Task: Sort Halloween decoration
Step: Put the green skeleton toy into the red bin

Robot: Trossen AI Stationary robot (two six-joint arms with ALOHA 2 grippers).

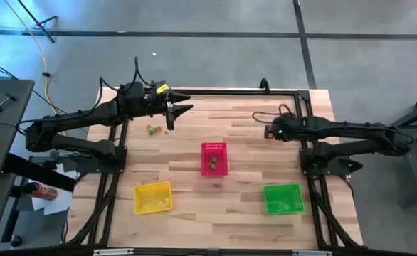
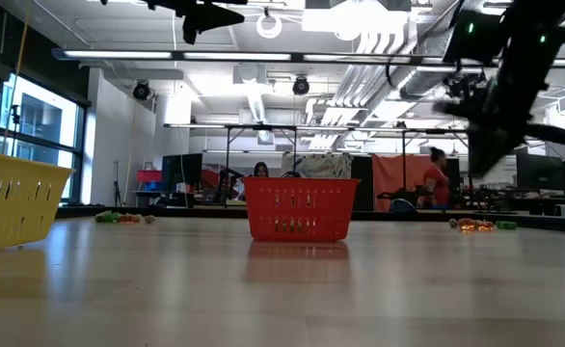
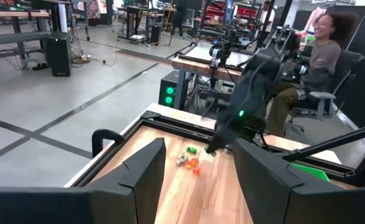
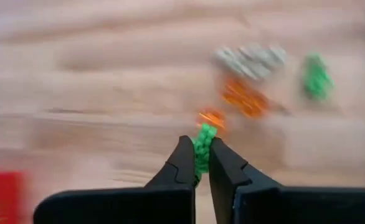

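Several tiny orange, green and greyish Halloween decoration trinkets [image 4: 245, 98] lie in a loose pile on the wood table at its far right. My right gripper [image 4: 198, 148] hangs over the near edge of that pile, shut on a green trinket [image 4: 202, 144]. A second small pile of trinkets [image 1: 152, 129] lies at the far left. My left gripper [image 1: 174, 112] waits open, high above that far-left area, with nothing between its fingers. My right gripper pinches the green trinket between its two fingers at their free ends. The trinket's upper part [image 4: 205, 132] sticks out past the fingertips. The fingers slant down from above. The trinket seems lifted off the table, apart from the pile.
A red mesh basket [image 1: 214, 158] stands mid-table with a few trinkets inside. A yellow basket [image 1: 153, 197] sits near left and a green basket [image 1: 283, 198] near right. A black frame [image 1: 230, 92] edges the table. People sit in the room beyond.
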